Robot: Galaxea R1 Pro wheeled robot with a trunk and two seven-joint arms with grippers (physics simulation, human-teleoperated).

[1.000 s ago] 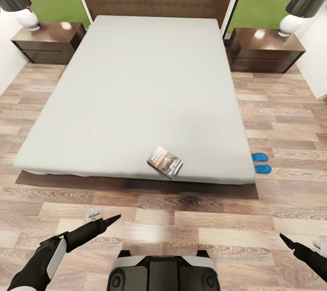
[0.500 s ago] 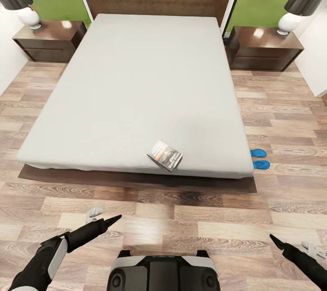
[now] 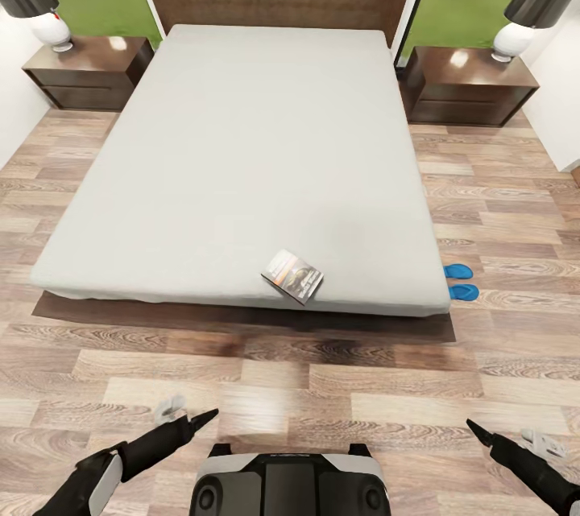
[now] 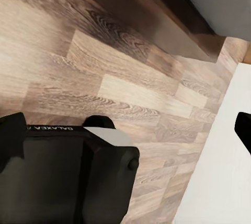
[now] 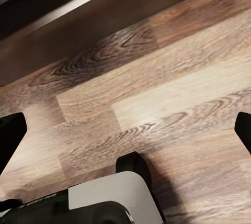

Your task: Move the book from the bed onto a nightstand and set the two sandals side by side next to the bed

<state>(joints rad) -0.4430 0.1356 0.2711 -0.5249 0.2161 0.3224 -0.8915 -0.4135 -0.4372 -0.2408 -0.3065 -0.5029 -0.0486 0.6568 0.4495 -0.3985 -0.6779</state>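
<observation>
While the bed (image 3: 242, 162) fills the frame's centre, nightstands sit upper left (image 3: 84, 73) and upper right (image 3: 471, 85). Book (image 3: 292, 276) lies flat near the mattress's lower edge. Two sandals (image 3: 460, 281) lie side by side at the bed's lower right corner. Left gripper (image 3: 201, 419) and right gripper (image 3: 475, 429): fingers spread, holding nothing.

I'm looking at a matt pale grey cloth mattress on the bed (image 3: 242, 146), its frame showing dark grained wood. Floor (image 3: 322, 387) is showing light wood planks, faintly sheened. Nightstand (image 3: 471, 85) at 1 o'clock is gleaming glossy dark wood.
</observation>
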